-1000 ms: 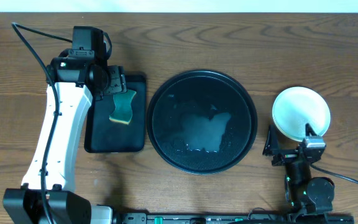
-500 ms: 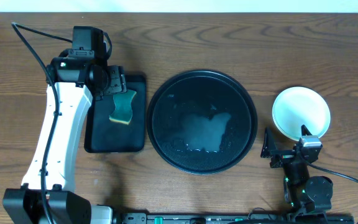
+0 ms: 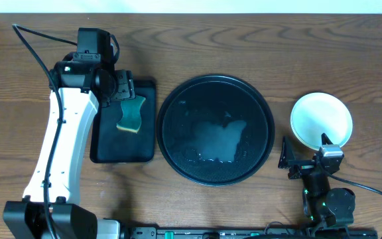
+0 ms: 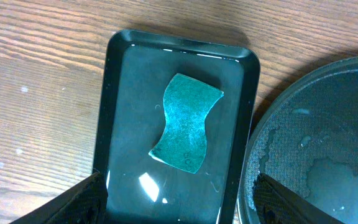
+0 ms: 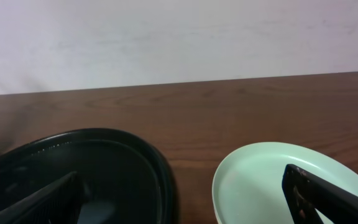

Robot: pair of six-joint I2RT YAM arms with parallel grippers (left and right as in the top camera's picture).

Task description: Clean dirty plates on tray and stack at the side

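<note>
Plainly the left claw [image 4: 179,190] stands wide apart with nothing between its fingers. It hangs above the sponge [image 4: 185,124], which lies flat in the wet small rectangular tray [image 4: 106,124] at the left of the overhead frame. That looks like the scrubbing tool parked where its drips are caught. The right claw [image 5: 182,180] is likewise spread wide and empty, low at the lower right of the overhead frame. It sits just below the plates [image 3: 320,119] and apart from them, a stance that suits a stack needing no hold. The plates rest on the bare table [image 3: 310,46] to the right of the round tray [image 3: 215,78], off it. From above they show as a single pale disc, so they seem stacked, though the count is hidden. The round tray in the centre carries only a film of water [image 3: 217,139], which suggests the job is about done.
</note>
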